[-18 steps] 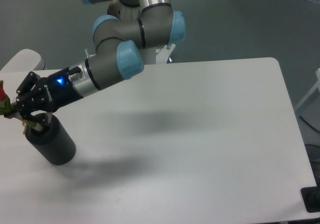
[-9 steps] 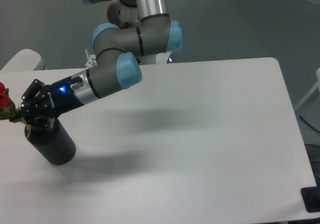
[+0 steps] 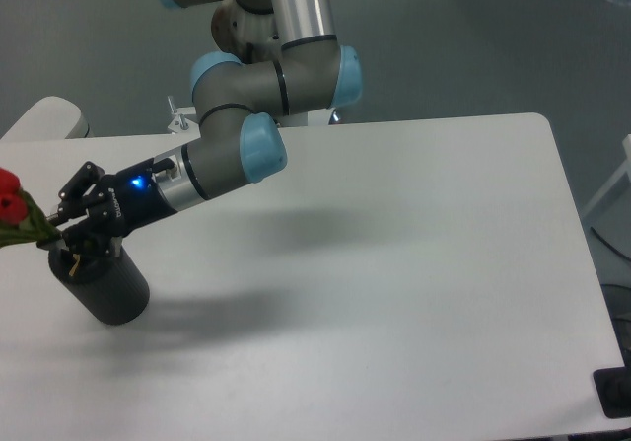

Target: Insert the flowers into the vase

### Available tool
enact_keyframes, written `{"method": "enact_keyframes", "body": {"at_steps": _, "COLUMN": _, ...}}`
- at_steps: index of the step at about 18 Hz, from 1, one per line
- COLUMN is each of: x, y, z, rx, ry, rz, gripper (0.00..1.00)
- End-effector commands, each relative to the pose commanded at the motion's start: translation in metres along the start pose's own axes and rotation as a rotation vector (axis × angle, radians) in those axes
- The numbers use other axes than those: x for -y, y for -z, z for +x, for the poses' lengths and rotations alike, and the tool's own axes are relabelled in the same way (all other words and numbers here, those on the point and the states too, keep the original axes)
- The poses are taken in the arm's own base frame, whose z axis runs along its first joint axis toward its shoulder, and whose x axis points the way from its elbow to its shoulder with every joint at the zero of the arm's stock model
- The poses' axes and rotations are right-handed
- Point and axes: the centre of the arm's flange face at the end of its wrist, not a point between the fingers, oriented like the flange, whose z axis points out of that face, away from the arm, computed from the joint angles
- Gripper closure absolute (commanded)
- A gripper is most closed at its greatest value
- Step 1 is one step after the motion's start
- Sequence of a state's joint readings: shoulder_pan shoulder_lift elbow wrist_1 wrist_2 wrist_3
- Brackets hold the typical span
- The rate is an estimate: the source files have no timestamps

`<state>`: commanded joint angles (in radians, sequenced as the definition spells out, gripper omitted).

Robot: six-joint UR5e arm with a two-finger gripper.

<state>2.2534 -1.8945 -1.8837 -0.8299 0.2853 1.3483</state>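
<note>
Your gripper [image 3: 69,232] looks clenched on the flowers [image 3: 14,209], holding them tilted out to the left with the stems reaching into the vase [image 3: 102,281] mouth, so the bunch probably needs uprighting before you let go.

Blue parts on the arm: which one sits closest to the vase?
The small glowing blue light on the dark wrist, just behind the gripper above the vase. The pale blue joint caps sit farther up the arm.

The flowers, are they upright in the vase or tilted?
Tilted. The red flowers lean left from the black vase, stems slanting into its top beside the gripper.
</note>
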Motion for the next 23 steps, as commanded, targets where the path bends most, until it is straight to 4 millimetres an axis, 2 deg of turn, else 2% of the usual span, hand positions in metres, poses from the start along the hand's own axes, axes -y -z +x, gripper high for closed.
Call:
{"method": "enact_keyframes", "body": {"at_steps": 4, "x": -0.007, "y": 0.014, "z": -0.005, "rx": 0.025, "ry": 0.012, "rz": 0.003, "gripper": 0.47}}
{"method": "enact_keyframes", "body": {"at_steps": 8, "x": -0.016, "y": 0.032, "z": -0.011, "rx": 0.057, "ry": 0.03, "rz": 0.008, "gripper": 0.12}}
{"method": "enact_keyframes", "body": {"at_steps": 10, "x": -0.019, "y": 0.04, "z": -0.013, "rx": 0.07, "ry": 0.04, "rz": 0.01, "gripper": 0.01}}
{"method": "enact_keyframes", "body": {"at_steps": 14, "x": -0.027, "y": 0.057, "z": -0.018, "rx": 0.1, "ry": 0.058, "rz": 0.014, "gripper": 0.0}}
{"method": "enact_keyframes", "body": {"at_steps": 16, "x": -0.031, "y": 0.082, "z": -0.027, "rx": 0.145, "ry": 0.067, "rz": 0.019, "gripper": 0.0}}
{"method": "enact_keyframes", "body": {"at_steps": 19, "x": -0.032, "y": 0.107, "z": -0.038, "rx": 0.189, "ry": 0.071, "rz": 0.021, "gripper": 0.0}}
{"method": "enact_keyframes", "body": {"at_steps": 23, "x": -0.046, "y": 0.152, "z": -0.061, "rx": 0.276, "ry": 0.089, "rz": -0.049, "gripper": 0.0}}
